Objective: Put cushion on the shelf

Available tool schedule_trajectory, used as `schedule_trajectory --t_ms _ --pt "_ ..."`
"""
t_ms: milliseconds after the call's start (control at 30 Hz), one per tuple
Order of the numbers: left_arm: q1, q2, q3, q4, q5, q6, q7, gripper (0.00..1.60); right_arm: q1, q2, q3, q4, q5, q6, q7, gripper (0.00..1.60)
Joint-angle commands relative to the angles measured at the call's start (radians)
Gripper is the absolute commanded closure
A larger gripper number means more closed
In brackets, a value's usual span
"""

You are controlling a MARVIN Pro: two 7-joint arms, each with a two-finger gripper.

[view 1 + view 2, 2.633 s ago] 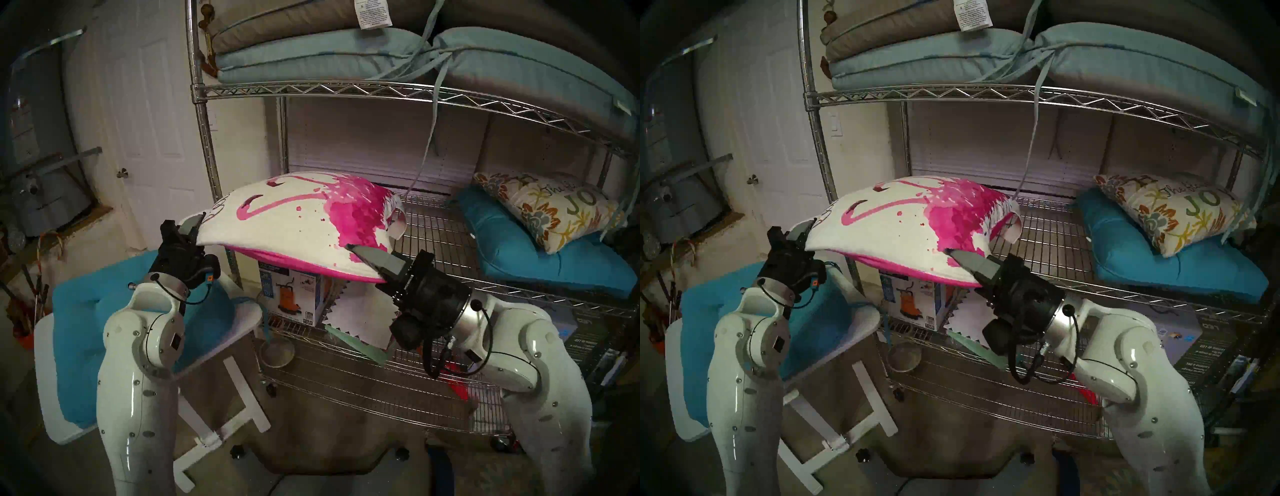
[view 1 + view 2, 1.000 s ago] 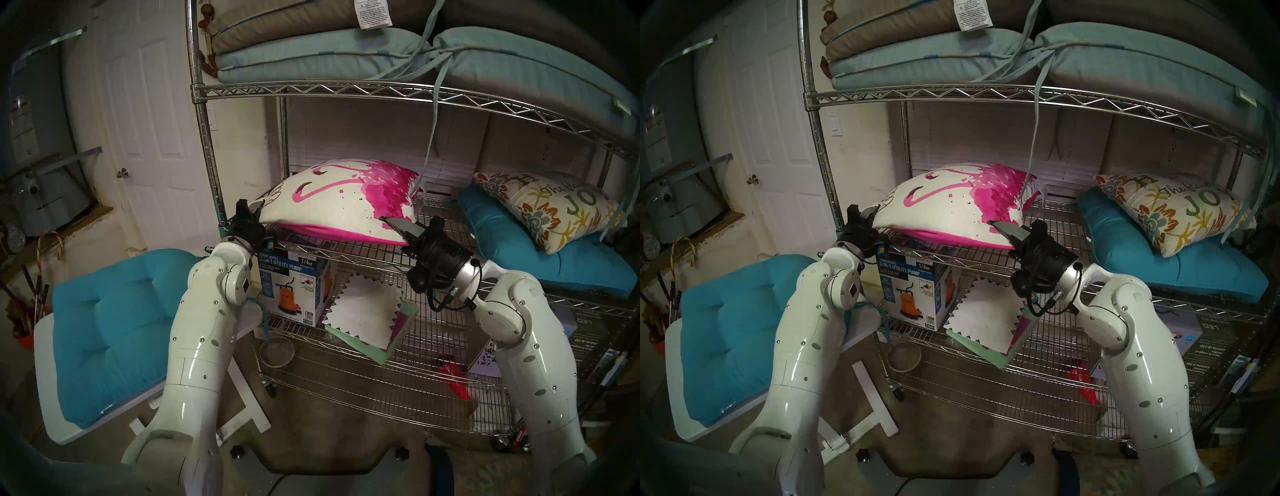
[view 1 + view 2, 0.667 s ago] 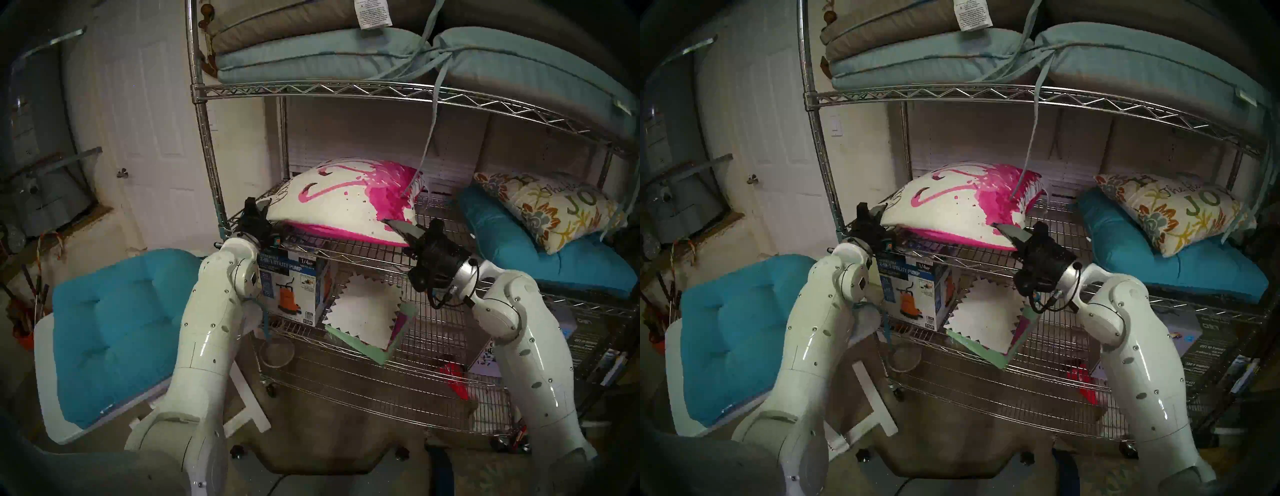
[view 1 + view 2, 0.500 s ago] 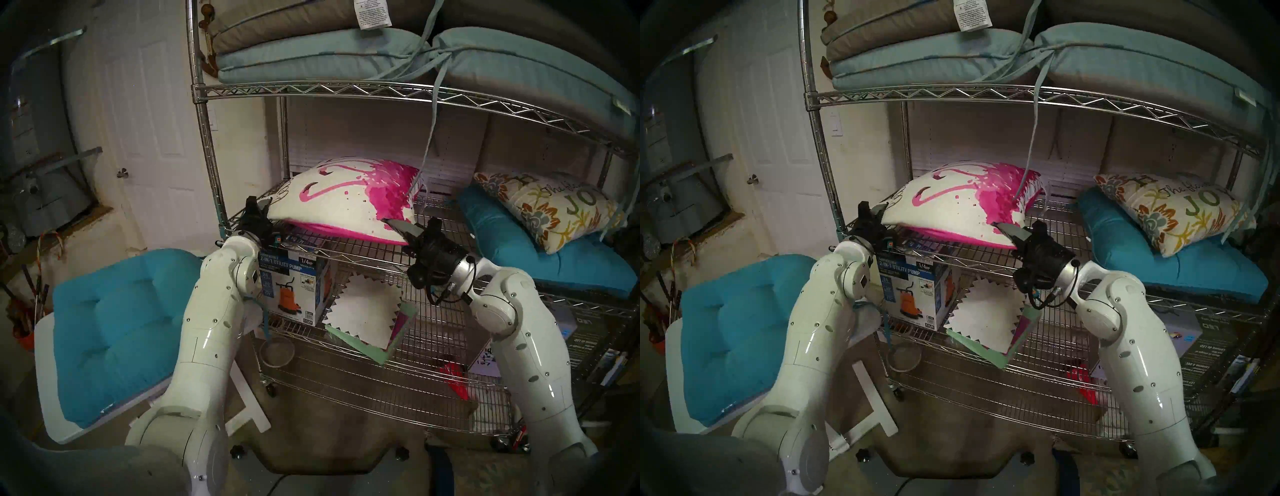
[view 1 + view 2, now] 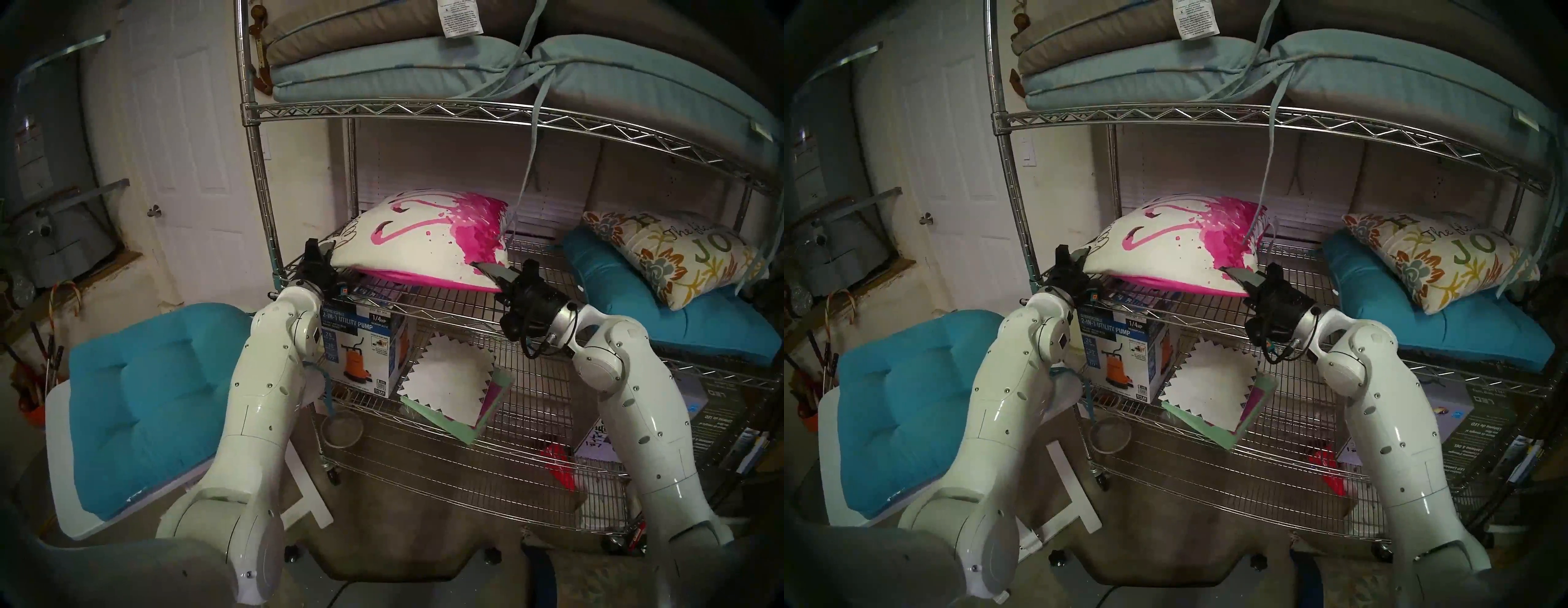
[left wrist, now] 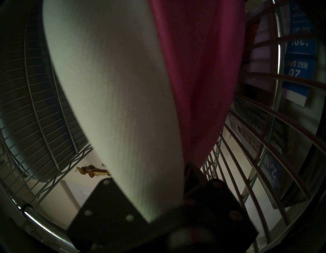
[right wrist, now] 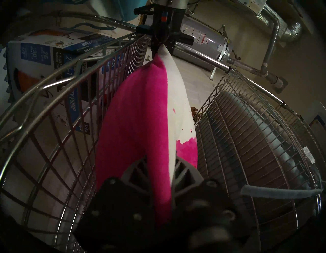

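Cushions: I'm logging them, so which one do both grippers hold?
The flamingo cushion, white with pink; left gripper and right gripper pinch its corners.

My chrome wire shelf (image 5: 445, 297) carries a teal cushion (image 5: 687, 314) at three o'clock on its middle tier; grey-blue cushions (image 5: 382, 68) lie on the tier at twelve.

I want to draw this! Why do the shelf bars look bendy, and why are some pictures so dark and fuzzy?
Head views: the fisheye lens bows the shelf bars and leaves a dark rim. Left wrist view: dim, and the flamingo cushion is so close that it looks soft. Right wrist view: brighter, but the right claw at the bottom is blurred.
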Motion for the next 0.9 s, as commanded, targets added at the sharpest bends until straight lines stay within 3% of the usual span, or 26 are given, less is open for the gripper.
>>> schedule_trajectory --t_ms 0,667,700,733,767,867 --pt "-0.059 0.024 -0.052 0.015 0.019 0.076 0.015 1.60 0.065 0.019 0.029 0.049 -0.013 -0.007 -0.056 1.60" --pt "-0.058 -0.007 -0.058 0.019 0.069 0.113 0.026 1.60 0.152 0.023 0.012 0.200 -0.088 -0.046 -0.171 1.60" --pt "-0.058 -0.007 -0.059 0.018 0.069 0.112 0.023 0.88 0.153 0.023 0.012 0.201 -0.091 -0.047 -0.175 1.60" --pt "-0.058 -0.008 -0.059 0.017 0.073 0.114 0.023 0.00 0.153 0.023 0.012 0.201 -0.096 -0.047 -0.182 1.03" --pt "-0.057 -0.009 -0.059 0.015 0.075 0.116 0.022 0.00 0.153 0.024 0.012 0.202 -0.099 -0.048 -0.188 0.00" --pt "-0.054 -0.014 -0.061 0.014 0.085 0.131 0.025 0.00 0.149 0.027 0.016 0.201 -0.103 -0.054 -0.206 0.00"
